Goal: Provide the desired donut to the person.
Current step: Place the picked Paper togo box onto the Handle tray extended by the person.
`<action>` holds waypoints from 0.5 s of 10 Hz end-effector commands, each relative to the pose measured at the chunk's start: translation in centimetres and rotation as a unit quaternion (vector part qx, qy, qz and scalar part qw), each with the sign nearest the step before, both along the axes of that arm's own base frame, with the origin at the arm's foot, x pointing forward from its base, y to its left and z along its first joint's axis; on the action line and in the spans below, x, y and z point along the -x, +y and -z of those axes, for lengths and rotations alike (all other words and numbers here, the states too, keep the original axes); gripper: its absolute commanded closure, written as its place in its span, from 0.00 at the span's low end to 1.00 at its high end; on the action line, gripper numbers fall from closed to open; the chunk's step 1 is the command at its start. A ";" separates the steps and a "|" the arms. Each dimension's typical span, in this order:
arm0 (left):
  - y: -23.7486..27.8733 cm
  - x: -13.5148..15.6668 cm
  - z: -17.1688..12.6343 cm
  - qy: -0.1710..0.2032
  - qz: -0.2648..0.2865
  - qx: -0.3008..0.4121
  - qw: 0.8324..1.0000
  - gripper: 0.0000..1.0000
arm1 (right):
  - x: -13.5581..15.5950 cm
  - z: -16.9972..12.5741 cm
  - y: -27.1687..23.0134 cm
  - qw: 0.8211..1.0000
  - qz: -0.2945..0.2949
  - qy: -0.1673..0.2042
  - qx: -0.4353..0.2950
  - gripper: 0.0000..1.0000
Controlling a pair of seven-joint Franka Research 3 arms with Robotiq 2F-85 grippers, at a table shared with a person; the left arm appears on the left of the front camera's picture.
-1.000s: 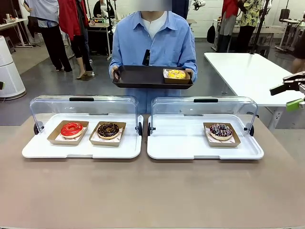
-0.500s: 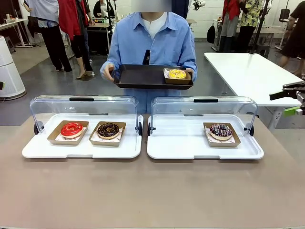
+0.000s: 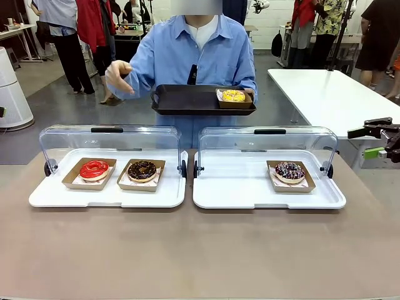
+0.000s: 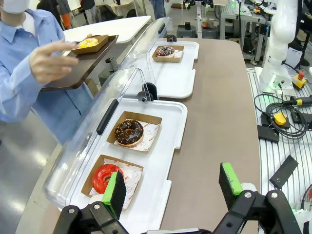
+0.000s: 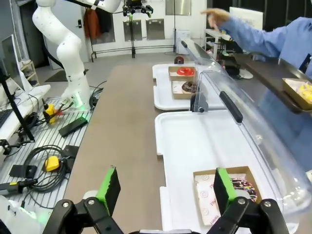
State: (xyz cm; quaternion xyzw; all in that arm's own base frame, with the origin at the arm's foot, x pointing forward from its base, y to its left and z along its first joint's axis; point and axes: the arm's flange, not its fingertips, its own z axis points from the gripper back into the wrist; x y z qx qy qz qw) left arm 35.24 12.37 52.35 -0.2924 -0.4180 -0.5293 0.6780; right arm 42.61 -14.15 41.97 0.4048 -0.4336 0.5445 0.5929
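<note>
Bright, even light; soft shadows.

Left hand [image 4: 173, 184]: black linkage fingers, green pads, silver pivot screws at the knuckles. Right hand [image 5: 165, 187]: same build. Left arm [image 5: 68, 46]: glossy white, rounded links. Person [image 3: 200, 56]: light blue button-up, long sleeves, white tee under it, white mask, small black clip-on at chest.

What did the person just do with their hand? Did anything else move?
The person's hand let go of the black tray and lifted up, open, toward picture left; the other hand holds the tray alone. The right gripper sank a little, jaws open. The red donut, chocolate donut and sprinkled donut stayed put.
</note>
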 end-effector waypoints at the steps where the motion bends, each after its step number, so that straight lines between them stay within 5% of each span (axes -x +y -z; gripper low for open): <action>1: 0.1 0.1 -0.1 -0.004 0.002 0.005 1.000 0.00 | 0.5 0.0 -0.3 1.000 0.005 -0.002 -0.002 0.00; 5: 0.1 0.1 -0.1 -0.004 0.002 0.005 1.000 0.00 | 0.5 0.0 -0.3 1.000 0.005 -0.002 -0.002 0.00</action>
